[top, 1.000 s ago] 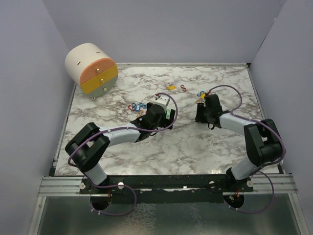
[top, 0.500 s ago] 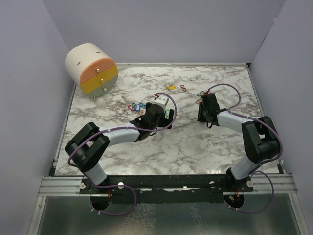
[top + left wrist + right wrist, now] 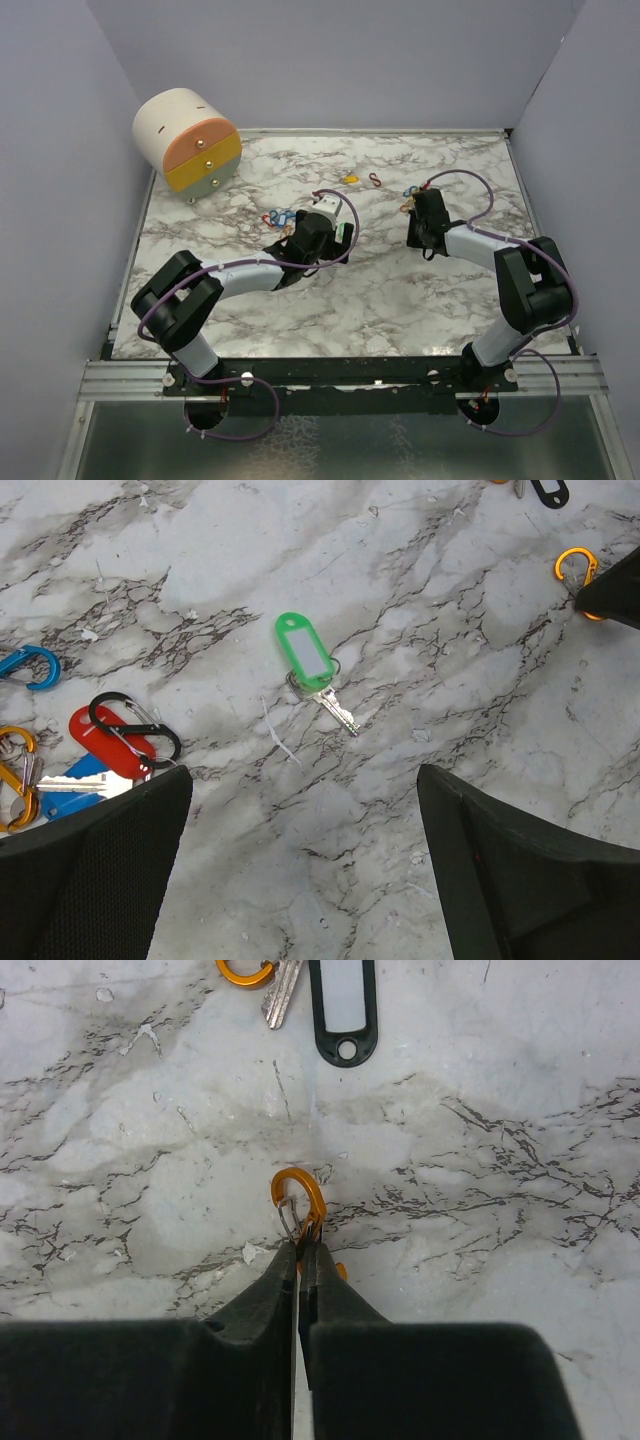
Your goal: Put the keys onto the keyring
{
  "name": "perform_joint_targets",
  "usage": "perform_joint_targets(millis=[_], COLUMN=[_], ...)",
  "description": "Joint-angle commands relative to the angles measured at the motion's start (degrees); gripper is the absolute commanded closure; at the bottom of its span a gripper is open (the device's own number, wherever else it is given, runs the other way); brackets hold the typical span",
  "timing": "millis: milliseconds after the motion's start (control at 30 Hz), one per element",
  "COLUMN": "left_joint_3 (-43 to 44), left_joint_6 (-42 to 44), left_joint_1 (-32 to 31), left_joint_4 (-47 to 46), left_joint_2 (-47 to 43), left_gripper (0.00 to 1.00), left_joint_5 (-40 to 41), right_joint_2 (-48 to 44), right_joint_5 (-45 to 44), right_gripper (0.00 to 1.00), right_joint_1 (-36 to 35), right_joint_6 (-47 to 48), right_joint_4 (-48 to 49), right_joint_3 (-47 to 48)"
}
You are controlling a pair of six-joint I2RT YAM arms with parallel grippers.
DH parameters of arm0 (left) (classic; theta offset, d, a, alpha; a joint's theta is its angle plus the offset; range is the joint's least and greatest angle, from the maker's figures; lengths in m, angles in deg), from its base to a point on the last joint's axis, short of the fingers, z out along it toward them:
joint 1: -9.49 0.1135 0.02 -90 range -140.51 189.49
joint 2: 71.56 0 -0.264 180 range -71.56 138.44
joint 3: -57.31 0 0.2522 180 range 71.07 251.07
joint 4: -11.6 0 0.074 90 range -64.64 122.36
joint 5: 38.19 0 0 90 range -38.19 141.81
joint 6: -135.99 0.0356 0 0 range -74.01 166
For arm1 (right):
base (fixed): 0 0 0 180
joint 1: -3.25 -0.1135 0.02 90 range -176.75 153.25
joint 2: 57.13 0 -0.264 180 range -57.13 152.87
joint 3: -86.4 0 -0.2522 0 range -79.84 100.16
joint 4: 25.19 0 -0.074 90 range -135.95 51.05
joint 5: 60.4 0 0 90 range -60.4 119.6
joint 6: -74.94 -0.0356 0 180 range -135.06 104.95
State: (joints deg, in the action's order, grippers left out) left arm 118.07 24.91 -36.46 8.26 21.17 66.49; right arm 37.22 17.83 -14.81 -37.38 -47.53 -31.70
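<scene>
Left arm low over table point(image 3: 380, 290); left claw point(image 3: 305, 780) spread wide above green key point(image 3: 303, 652), which lies flat on table. Right claw point(image 3: 300, 1250) pinched shut on orange clip point(image 3: 298, 1200); black key tag point(image 3: 345, 1010) just beyond. Drawer drum point(image 3: 187, 140) closed, contents hidden.

A white marble table point(image 3: 400, 300) is carrying a round drawer unit point(image 3: 187, 139) at its far left corner. A yellow key tag point(image 3: 349, 179) and a red clip point(image 3: 375, 180) are lying far centre. A green key tag point(image 3: 303, 652) is lying mid-table, with a red tag point(image 3: 105, 735) and a black carabiner point(image 3: 135, 728) left of it. A black tag point(image 3: 345, 1010) and an orange carabiner point(image 3: 298, 1200) are lying to the right.
</scene>
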Motion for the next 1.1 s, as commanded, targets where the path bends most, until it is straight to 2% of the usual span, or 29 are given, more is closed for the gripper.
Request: perform_joint_targets(millis=[0, 233, 300, 433, 800, 1000, 1067], left_joint_3=[-0.68, -0.68, -0.68, -0.6, -0.86, -0.56, -0.6], left_joint_6=[0.08, 0.08, 0.08, 0.08, -0.1, -0.25, -0.28], left_joint_1=[0.38, 0.42, 0.48, 0.55, 0.52, 0.52, 0.58], left_joint_4=[-1.0, -1.08, -1.13, -1.11, -1.09, -1.18, -1.2], left_joint_2=[-2.11, -2.02, -1.93, -1.94, -2.36, -2.11, -2.11], left_gripper=[0.03, 0.03, 0.03, 0.03, 0.03, 0.03, 0.04], left_joint_5=[-0.61, -0.7, -0.7, -0.86, -1.23, -1.82, -1.8], right_joint_2=[1.09, 0.34, -1.28, -5.22, -9.24, -8.8, -7.89], right_joint_5=[-0.36, 0.0, 0.83, 2.61, 5.67, 9.23, 9.46], right_gripper=[0.99, 0.99, 0.95, 0.81, 0.73, 0.75, 0.85], right_joint_1=[-0.39, -0.39, -0.39, -0.39, -0.47, -0.93, -1.29], right_joint_6=[-0.3, -0.36, -0.14, 0.28, 1.36, 2.43, 2.59], right_joint_4=[-2.71, -2.61, -1.42, -0.46, -1.24, -1.18, -1.33], right_joint_3=[-1.09, -1.25, -2.02, -3.08, -3.5, -3.11, -2.78])
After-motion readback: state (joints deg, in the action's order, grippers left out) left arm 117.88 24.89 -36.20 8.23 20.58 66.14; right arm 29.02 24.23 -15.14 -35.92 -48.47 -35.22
